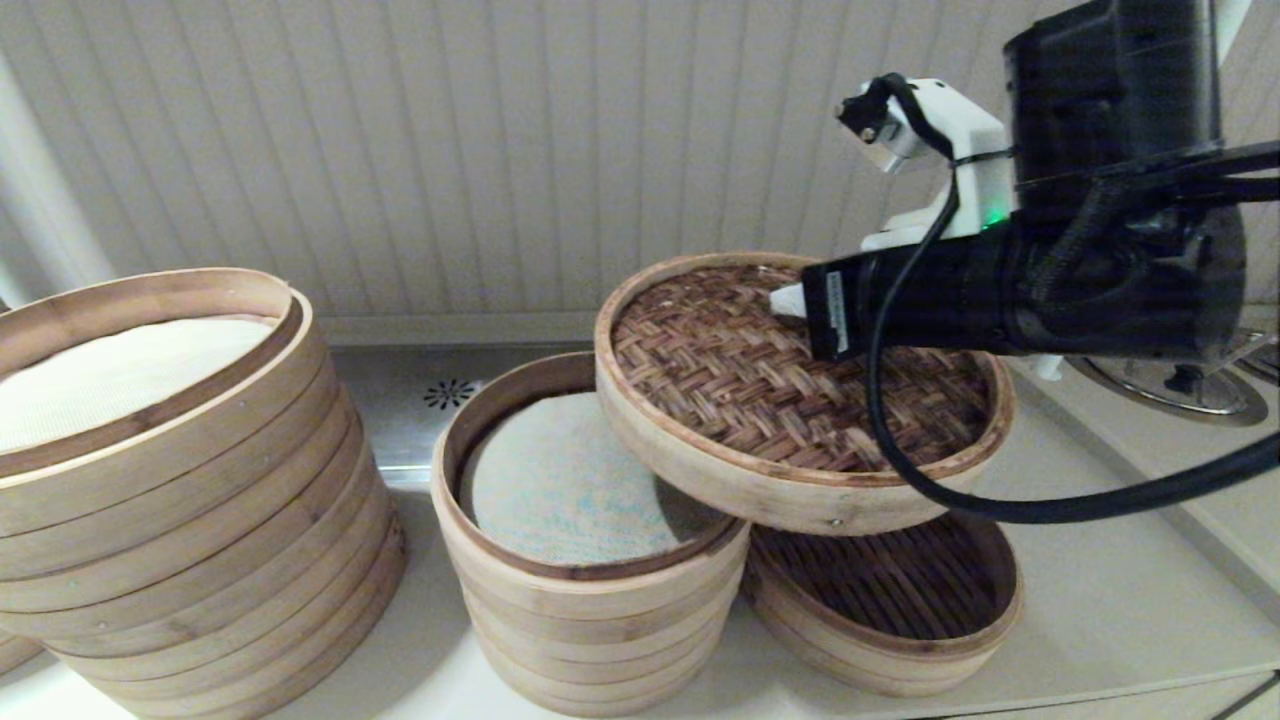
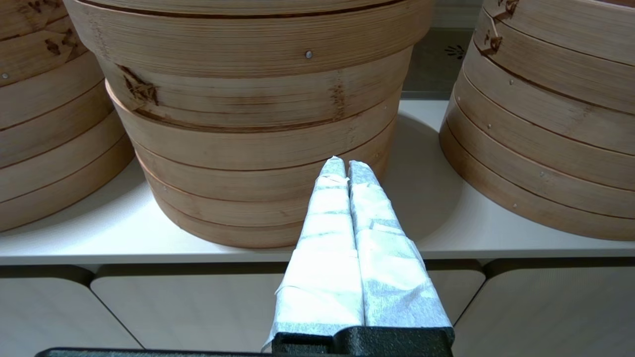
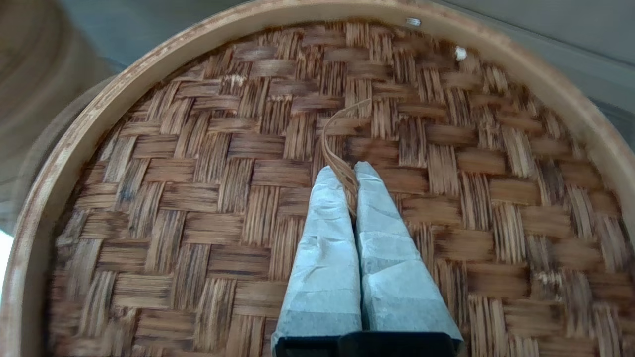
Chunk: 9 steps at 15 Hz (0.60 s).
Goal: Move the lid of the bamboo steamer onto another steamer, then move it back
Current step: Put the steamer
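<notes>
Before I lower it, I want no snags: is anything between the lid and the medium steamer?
Nothing visible. The lid, held by the right end effector, hangs tilted, partly over the steamer; its liner is bare.

The bamboo steamer lid (image 1: 800, 400) hangs tilted between another steamer (image 1: 585, 560) on its left and the low basket (image 1: 890, 610) beneath its right side, with the wider stack (image 1: 190, 520) farthest left.

The lid (image 1: 800, 400), held tilted by the right gripper (image 3: 349, 171) on its loop, overhangs the rim of the steamer (image 1: 585, 560) and covers only the back of the low basket (image 1: 890, 610). The wide stack (image 1: 190, 510) crowds the steamer's left. Open worktop (image 1: 1120, 590) lies right of the basket.
</notes>
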Motion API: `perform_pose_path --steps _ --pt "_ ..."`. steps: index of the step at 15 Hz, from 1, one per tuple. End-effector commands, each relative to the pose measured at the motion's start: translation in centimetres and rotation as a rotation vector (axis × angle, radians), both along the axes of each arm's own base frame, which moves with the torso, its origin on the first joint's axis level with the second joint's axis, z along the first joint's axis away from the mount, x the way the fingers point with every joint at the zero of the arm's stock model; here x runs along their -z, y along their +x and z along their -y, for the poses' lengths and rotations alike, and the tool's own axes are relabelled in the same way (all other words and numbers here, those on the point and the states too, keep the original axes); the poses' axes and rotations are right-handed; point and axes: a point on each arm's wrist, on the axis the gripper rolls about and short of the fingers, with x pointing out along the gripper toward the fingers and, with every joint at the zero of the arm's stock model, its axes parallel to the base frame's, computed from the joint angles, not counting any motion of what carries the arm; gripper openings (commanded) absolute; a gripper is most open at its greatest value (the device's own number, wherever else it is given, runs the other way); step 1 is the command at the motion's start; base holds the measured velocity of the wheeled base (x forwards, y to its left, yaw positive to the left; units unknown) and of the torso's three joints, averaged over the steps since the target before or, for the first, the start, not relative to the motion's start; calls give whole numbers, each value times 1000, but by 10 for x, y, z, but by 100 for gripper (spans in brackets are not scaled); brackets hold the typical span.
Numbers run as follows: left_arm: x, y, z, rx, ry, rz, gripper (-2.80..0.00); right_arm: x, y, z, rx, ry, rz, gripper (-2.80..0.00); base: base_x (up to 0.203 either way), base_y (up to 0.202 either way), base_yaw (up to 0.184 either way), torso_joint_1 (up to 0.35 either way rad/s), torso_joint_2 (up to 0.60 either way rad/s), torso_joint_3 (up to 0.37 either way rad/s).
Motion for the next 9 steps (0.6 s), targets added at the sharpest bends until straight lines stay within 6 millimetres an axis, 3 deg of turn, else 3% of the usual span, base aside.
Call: perform_pose_path --steps 1,4,9 --pt "0 0 0 -1 1 1 -280 -7 -14 34 73 18 24 -280 0 0 0 0 0 0" --pt "0 0 0 -1 -1 1 -280 3 -19 68 183 4 1 -280 0 0 0 0 0 0" --pt "0 0 0 -1 1 -1 -280 30 -23 102 318 -27 -72 -280 0 0 0 0 0 0"
